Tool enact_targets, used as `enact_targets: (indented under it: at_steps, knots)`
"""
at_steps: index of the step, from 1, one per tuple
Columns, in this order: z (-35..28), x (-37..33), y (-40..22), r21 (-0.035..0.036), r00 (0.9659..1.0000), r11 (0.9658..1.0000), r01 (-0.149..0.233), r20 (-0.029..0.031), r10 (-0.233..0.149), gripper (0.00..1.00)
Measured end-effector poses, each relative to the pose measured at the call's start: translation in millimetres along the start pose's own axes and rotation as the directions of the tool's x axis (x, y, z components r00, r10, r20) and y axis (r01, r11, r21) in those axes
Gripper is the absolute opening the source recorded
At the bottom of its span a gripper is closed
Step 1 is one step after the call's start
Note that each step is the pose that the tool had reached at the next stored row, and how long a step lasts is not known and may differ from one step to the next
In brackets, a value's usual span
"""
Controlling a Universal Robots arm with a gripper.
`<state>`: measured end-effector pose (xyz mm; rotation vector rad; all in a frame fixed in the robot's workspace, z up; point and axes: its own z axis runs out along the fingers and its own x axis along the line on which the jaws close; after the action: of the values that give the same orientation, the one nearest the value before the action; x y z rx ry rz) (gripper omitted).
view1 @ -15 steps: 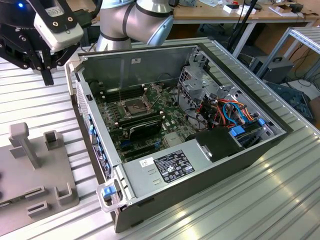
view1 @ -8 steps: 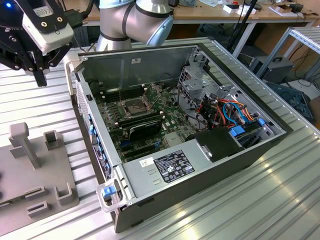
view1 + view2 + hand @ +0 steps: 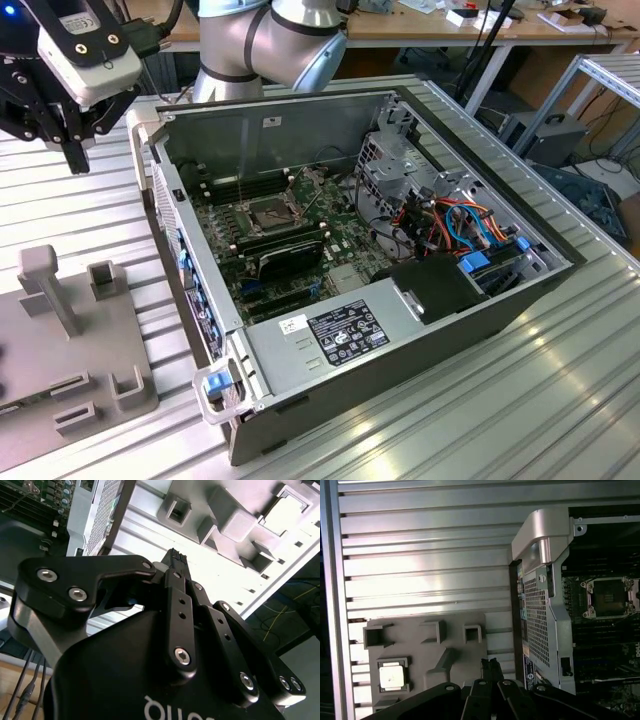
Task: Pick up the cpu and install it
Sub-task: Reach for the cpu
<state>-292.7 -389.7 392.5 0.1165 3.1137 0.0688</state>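
Currently black gripper (image 3: 490, 664) hovers over grey plastic fixture plate (image 3: 415, 647), fingers pinched together, empty. Small flat silver-grey square cpu (image 3: 390, 676) sits in a square pocket of plate, apart from gripper. Prob. light, stiff, fragile underside; take by opp. edges, keep level.

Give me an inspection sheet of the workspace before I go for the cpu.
Surface: ribbed metal table carrying an open computer case and a grey fixture plate.
Job's things: cpu seated in a pocket of the fixture plate; socket in the case, dark centre exposed.
Clutter: nothing seen.
Grippers: gripper shut, empty, hovering apart from the cpu.
Cables: orange and blue cables bundled inside the case, clear of the socket.
Surroundings: workbenches behind the table.
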Motion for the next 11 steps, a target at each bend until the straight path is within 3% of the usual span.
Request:
enact_targets:
  at_steps: [11]
  knots:
    - [-0.1,4.0,-0.3,0.0000,1.0000,1.0000,0.000,0.0001,0.000,0.11]
